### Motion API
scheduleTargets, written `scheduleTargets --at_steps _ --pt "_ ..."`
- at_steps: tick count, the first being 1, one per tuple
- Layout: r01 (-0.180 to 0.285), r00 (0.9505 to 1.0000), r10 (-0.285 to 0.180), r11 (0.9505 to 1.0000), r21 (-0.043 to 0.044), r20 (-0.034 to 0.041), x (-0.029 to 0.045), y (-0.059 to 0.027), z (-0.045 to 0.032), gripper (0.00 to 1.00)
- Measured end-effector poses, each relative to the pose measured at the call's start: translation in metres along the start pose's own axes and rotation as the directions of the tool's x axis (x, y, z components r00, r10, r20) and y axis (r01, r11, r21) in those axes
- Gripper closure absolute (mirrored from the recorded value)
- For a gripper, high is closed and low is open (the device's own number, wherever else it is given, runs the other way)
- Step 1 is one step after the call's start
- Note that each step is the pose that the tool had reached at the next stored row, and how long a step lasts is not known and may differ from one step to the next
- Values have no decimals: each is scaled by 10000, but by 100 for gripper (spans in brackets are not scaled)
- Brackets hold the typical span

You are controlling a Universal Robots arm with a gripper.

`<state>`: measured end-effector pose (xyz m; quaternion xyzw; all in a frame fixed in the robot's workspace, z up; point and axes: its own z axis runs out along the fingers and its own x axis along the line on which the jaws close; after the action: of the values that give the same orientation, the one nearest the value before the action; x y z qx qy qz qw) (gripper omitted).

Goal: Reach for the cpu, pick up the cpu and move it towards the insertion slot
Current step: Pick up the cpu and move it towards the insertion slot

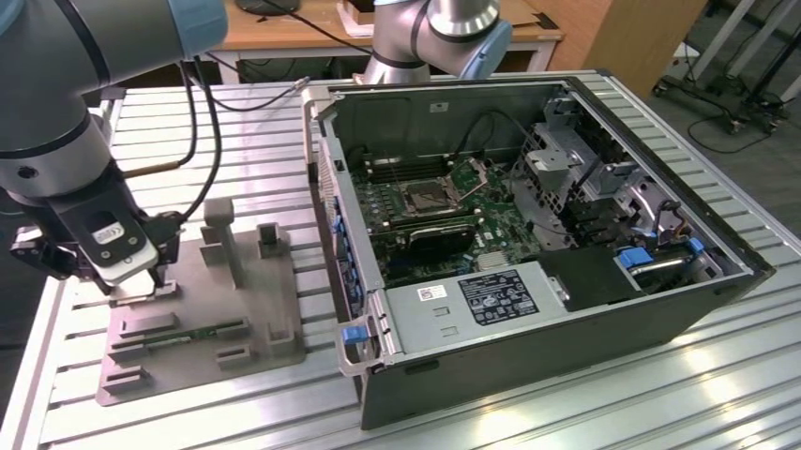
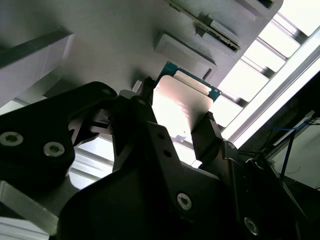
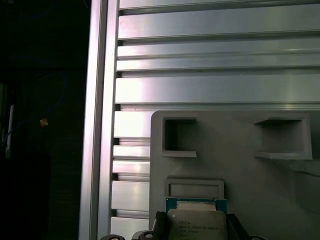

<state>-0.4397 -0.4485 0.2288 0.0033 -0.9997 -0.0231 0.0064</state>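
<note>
Place: robotics lab.
Worktop (image 1: 701, 375): slotted aluminium, carrying an open PC case (image 1: 526, 234).
Case's exterior view's left: robot arm (image 1: 63, 141), grey fixture plate (image 1: 201, 328).
Behind case: wooden desk (image 1: 313, 33), wheeled stands (image 1: 738, 84).

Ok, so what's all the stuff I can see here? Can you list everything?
computer case: one, black and grey, lying open on the table at the exterior view's right
motherboard: one, green, inside the case
insertion slot: one, silver frame with a dark centre, on the motherboard
tray: one, grey, on the table at the exterior view's left
memory stick: one, green, lying in the tray
cpu: one, silvery with a green rim, held in the gripper over the tray
table: one, silver and ribbed, under everything
arm: one, grey, above the tray
gripper: one, black, holding the cpu
</note>
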Motion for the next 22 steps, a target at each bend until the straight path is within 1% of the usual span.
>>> scheduleTargets --at_steps 11,16,22 --pt "1 10000 -1 10000 1 1 1 6 -115 46" --pt "0 10000 0 10000 0 5 1 7 -139 46" --pt "0 10000 0 10000 19 0 2 9 -166 46"
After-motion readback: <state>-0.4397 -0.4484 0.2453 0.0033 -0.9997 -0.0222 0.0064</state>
